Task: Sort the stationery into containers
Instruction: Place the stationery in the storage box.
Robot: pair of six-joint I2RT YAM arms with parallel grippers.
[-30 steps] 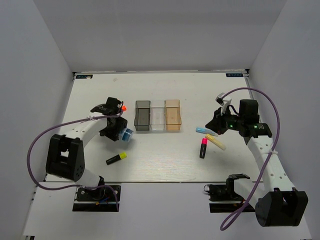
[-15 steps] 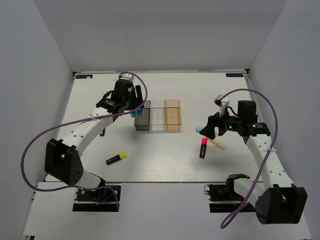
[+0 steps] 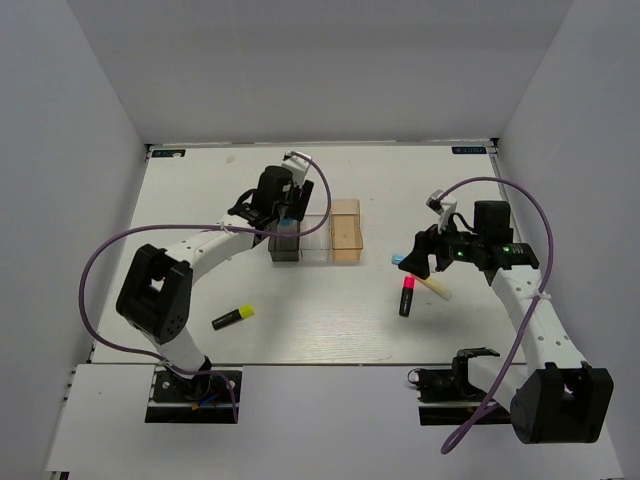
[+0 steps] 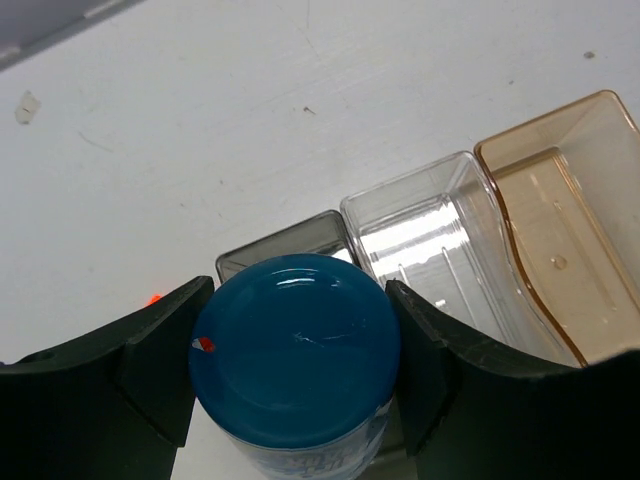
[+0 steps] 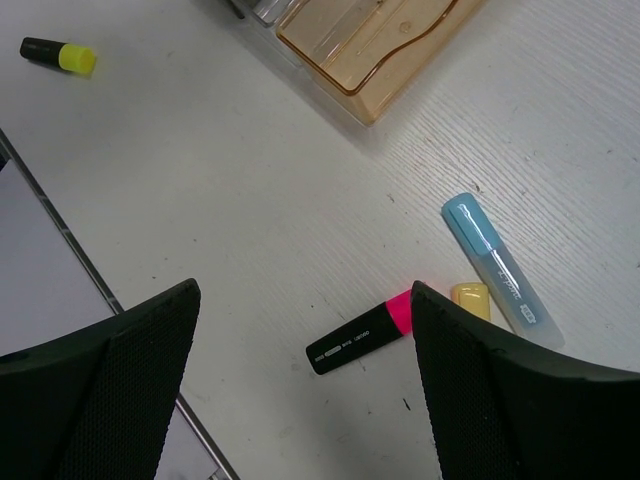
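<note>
Blue roll (image 4: 295,350) in left fingers (image 4: 150,355), now over dark bin (image 4: 300,235) rim

Table (image 3: 190,200): white, with faint wood grain and a few small dark marks.
Back wall (image 3: 320,70): plain, pale grey.
Side walls (image 3: 60,150): plain grey, close beside the table.
Light: even, soft.

bright, even, diffuse light from overhead, no hard shadows. top view sharp, white table (image 3: 330,320) bright but grain readable, faint soft shadows under the arms. left wrist view: glare streaks on top of the blue roll (image 4: 295,350), strong white reflections in the clear bin (image 4: 440,250), left fingers (image 4: 120,370) dark and soft. right wrist view: tabletop sharp, right fingers (image 5: 100,380) out of focus, near black. slight wide-angle bend at edges.
</note>
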